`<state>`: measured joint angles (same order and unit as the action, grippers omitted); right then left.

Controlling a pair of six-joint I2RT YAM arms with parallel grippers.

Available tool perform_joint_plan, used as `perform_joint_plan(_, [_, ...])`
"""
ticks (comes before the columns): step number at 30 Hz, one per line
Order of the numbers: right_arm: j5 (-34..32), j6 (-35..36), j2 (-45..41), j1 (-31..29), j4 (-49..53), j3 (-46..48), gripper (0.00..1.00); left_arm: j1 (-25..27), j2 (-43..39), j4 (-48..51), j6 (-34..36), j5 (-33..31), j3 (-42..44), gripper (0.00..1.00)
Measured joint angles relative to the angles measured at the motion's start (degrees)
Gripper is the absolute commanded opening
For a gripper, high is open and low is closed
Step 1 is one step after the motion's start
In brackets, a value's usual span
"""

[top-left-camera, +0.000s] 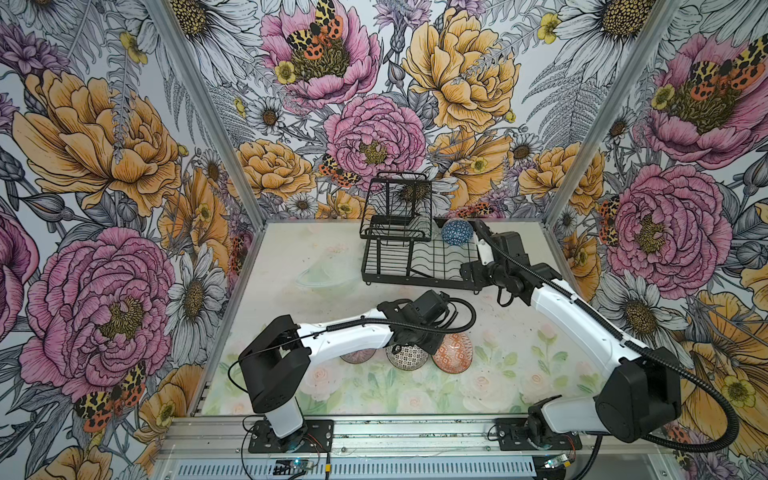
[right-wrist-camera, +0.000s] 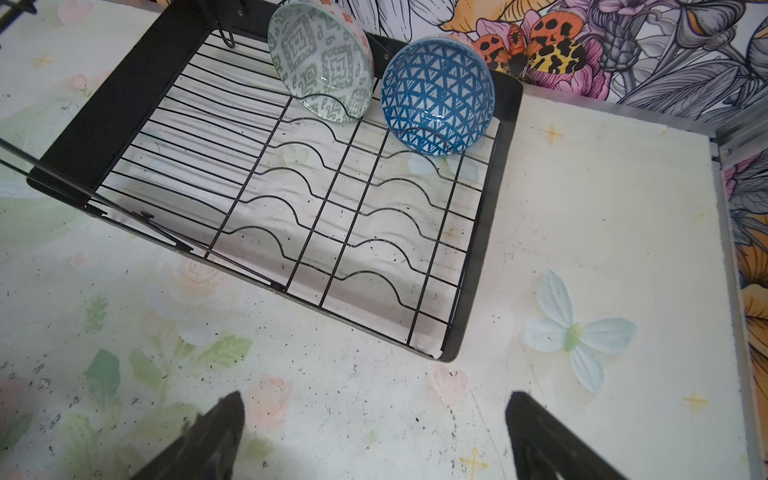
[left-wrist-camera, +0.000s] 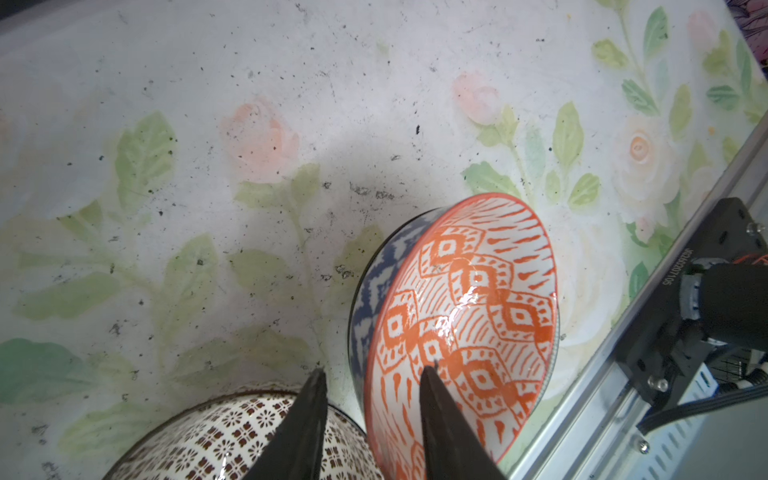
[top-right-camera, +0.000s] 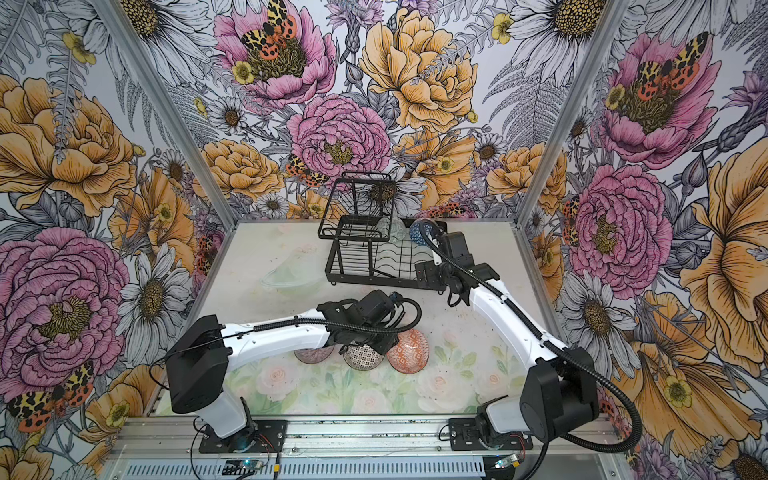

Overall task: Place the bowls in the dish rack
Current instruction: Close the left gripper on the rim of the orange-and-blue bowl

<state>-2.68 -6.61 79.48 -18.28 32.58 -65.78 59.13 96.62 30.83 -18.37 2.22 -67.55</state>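
Note:
An orange-white bowl (left-wrist-camera: pixel 478 299) stands tilted on its edge near the table's front, beside a black-white tiled bowl (left-wrist-camera: pixel 208 440) and a pink-striped bowl (top-left-camera: pixel 357 356). My left gripper (left-wrist-camera: pixel 374 368) straddles the orange bowl's rim, one finger inside it and one outside, with a narrow gap still showing. The black dish rack (right-wrist-camera: pixel 124 104) holds a grey-green bowl (right-wrist-camera: pixel 320 62) and a blue lattice bowl (right-wrist-camera: pixel 436 95) upright in its far slots. My right gripper (right-wrist-camera: pixel 374 399) hangs open over bare table by the rack's near right corner. A pale teal shape is printed on the table left of the rack.
The rack's taller wire basket tier (top-left-camera: pixel 395 203) rises at its left end by the back wall. Flowered walls enclose the table on three sides. An aluminium rail (left-wrist-camera: pixel 623 353) with the arm mounts runs along the front edge, close to the orange bowl.

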Motion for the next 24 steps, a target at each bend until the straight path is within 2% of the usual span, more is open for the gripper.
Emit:
perform_joint_plan(9, [0.42,0.0,-0.02,0.37,-0.04,0.15,0.99,0.13,0.52,0.24,-1.79,-0.13,-0.15,0.15])
perform_joint_plan(17, [1.03,-0.02,-0.07,0.37,-0.07,0.81,0.99,0.37,1.2,1.77,-2.34,-1.55,-1.16,0.04])
perform_joint_plan(24, [1.29,-0.04,-0.09,0.37,-0.22,1.07,0.99,0.76,2.16,4.48,-2.32,-3.78,-4.13,0.0])
